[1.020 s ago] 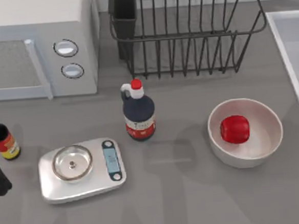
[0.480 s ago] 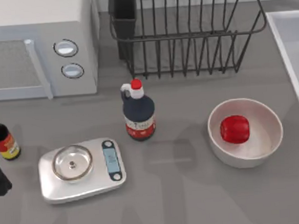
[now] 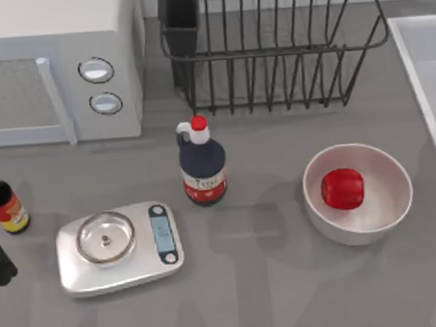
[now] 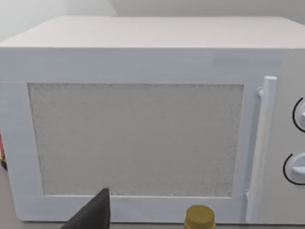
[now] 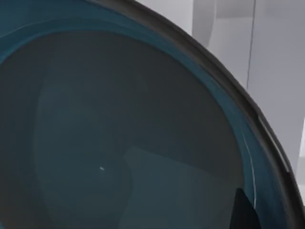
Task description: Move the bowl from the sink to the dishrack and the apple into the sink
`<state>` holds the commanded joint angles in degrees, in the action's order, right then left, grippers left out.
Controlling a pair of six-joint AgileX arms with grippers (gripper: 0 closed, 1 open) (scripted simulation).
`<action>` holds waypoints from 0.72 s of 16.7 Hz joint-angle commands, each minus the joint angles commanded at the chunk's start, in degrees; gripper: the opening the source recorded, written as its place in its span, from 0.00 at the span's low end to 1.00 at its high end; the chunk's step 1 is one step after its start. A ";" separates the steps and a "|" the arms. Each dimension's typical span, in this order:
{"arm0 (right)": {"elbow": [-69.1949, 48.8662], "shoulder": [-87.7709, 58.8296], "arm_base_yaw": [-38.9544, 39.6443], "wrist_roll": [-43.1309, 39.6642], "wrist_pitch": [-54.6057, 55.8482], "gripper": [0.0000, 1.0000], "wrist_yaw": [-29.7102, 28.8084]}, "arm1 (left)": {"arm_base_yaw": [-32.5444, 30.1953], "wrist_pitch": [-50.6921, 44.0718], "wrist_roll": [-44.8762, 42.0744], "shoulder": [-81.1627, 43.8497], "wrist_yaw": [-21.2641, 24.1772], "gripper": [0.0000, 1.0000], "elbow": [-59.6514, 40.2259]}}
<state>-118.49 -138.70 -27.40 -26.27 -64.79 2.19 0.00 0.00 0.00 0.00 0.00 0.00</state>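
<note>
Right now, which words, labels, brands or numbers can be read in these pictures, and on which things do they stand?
None can be read.
Dark bottle with a red cap: red and white label, print too small to read.
Small bottle at the table's left edge: red and yellow label, blurred.
Kitchen scale: display panel, no digits legible.
Microwave: two knobs, no legible markings.

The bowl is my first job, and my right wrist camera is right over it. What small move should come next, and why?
Probably ease the right gripper down onto the bowl's rim and close: its teal inside looms close in the right wrist view, and the dishrack stands empty. The apple can wait in the white bowl.
</note>
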 joint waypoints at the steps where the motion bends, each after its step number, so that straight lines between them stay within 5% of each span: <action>1: 2.06 4.21 -1.42 -1.51 -2.24 0.00 0.16 | 0.00 0.00 0.00 0.00 0.00 1.00 0.00; 12: 23.79 48.81 -16.92 -17.41 -25.51 0.00 1.77 | 0.00 0.00 0.00 0.00 0.00 1.00 0.00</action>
<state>-94.70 -89.89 -44.33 -43.68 -90.30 3.96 0.00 0.00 0.00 0.00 0.00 0.00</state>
